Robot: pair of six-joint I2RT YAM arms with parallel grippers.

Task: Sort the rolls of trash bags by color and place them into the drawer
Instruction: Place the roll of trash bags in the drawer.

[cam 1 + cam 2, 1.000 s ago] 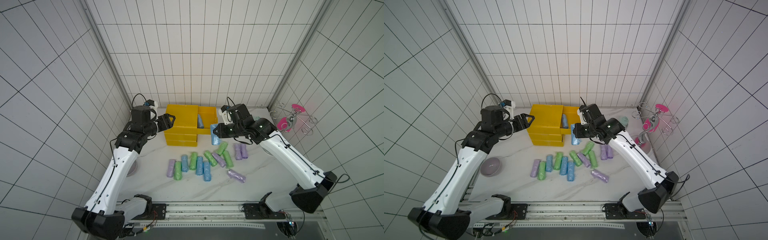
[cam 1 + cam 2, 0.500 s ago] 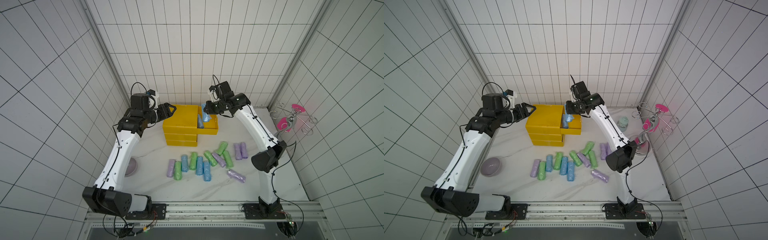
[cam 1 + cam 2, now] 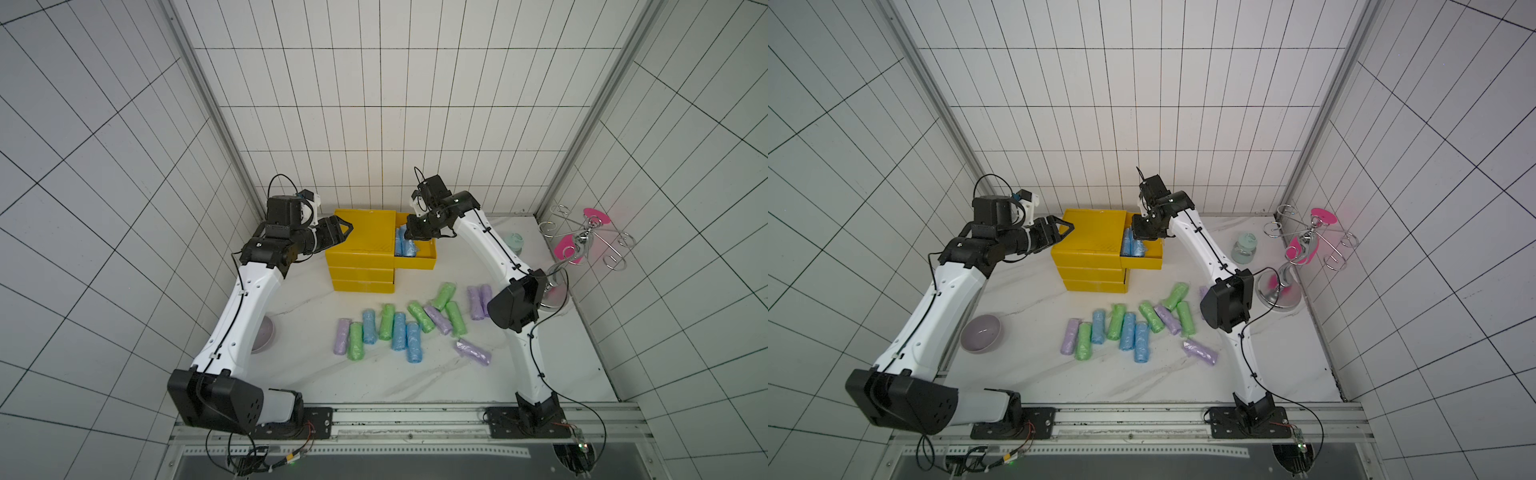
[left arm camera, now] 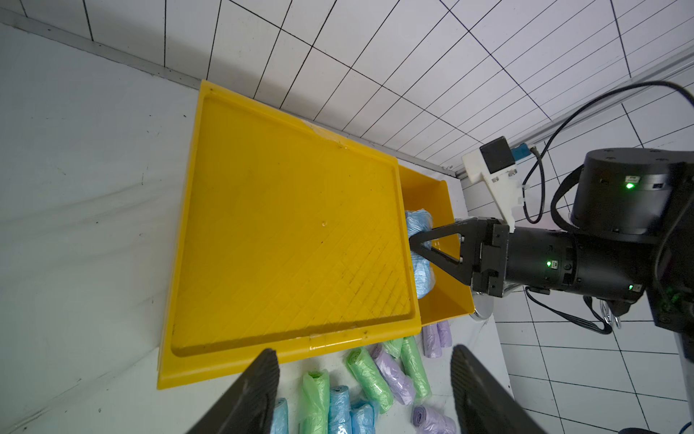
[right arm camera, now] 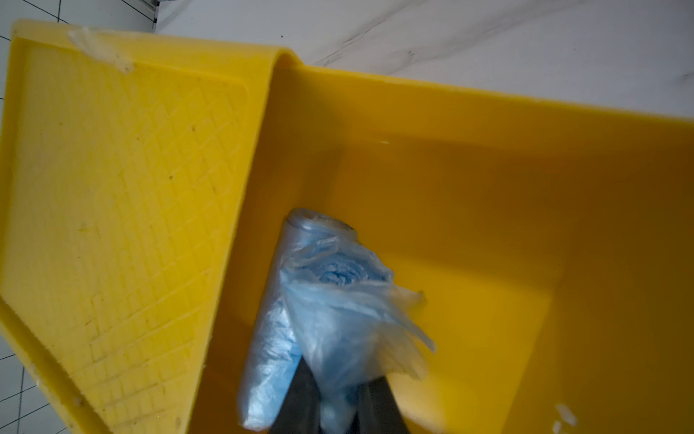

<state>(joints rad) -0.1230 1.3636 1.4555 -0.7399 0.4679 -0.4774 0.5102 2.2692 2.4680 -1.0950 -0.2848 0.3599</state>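
Right arm: elbow raised, forearm reaching back, wrist dipped into the open top drawer [image 3: 415, 262].
Right claw [image 3: 411, 236]: clamped on a blue roll [image 5: 338, 319], beside a second roll [image 5: 266, 357], also blue, lying in the drawer.
Left arm: stretched toward the yellow cabinet [image 3: 365, 237], wrist about level.
Left claw [image 3: 345, 230]: fingers apart, empty, by the cabinet's left edge.
Loose rolls [image 3: 399, 330]: blue, green, purple, scattered on the table [image 3: 374, 382] before the cabinet.

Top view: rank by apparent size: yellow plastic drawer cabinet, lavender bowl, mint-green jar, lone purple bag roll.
Largest first:
yellow plastic drawer cabinet
lavender bowl
mint-green jar and lone purple bag roll, about alike
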